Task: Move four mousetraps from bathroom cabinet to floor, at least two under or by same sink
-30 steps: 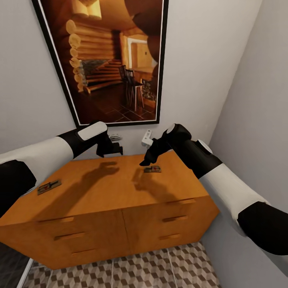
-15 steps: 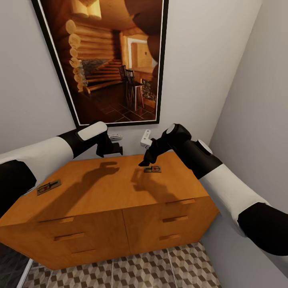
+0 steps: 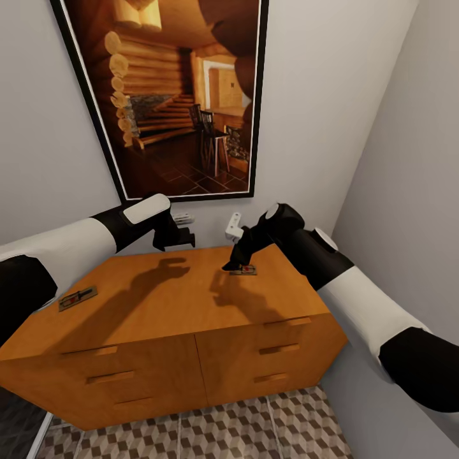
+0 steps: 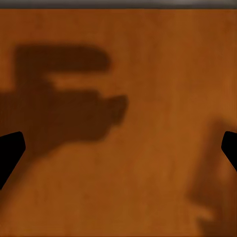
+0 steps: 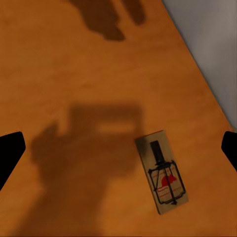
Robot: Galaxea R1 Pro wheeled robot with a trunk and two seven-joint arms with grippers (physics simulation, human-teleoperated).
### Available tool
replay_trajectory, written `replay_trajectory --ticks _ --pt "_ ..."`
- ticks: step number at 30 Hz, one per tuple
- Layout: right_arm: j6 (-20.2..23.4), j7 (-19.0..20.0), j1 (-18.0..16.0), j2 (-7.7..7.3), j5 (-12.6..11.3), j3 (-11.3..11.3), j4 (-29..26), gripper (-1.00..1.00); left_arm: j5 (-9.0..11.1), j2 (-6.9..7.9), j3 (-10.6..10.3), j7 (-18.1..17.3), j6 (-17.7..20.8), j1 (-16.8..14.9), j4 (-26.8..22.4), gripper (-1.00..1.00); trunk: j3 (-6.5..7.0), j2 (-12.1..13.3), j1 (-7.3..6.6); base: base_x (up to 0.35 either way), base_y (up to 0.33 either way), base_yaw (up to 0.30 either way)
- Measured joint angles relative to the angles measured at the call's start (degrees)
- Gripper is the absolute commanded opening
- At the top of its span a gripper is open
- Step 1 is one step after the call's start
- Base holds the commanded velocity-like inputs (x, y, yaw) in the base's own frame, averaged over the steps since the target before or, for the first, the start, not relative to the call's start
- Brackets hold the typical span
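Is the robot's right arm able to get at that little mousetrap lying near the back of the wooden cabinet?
Probably yes. The right gripper hangs open just above the mousetrap on the cabinet top, and nothing lies between them.

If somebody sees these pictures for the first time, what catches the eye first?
The long orange-brown cabinet and the large log-cabin picture on the wall above it. Then the right claw, open, close above a mousetrap near the top's back right; another mousetrap lies at the left edge.

Head cam high; wrists near cabinet (image 3: 159,299).
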Motion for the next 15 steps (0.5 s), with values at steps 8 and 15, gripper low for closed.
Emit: replay_trajectory --ticks 8,15 --pt "-0.85 -0.25 1.32 -0.69 0.16 0.06 0.89 1.0 0.05 0.08 -0.04 -0.13 -0.07 0.17 -0.1 1.0 0.0 0.0 -0.03 0.175 -0.042 0.0" --pt "-4.25 -0.42 1.89 -1.81 1.48 -0.24 4.59 1.0 0.04 0.26 -0.08 -0.06 -0.01 0.33 -0.13 1.0 0.0 0.0 -0.01 0.155 -0.033 0.0"
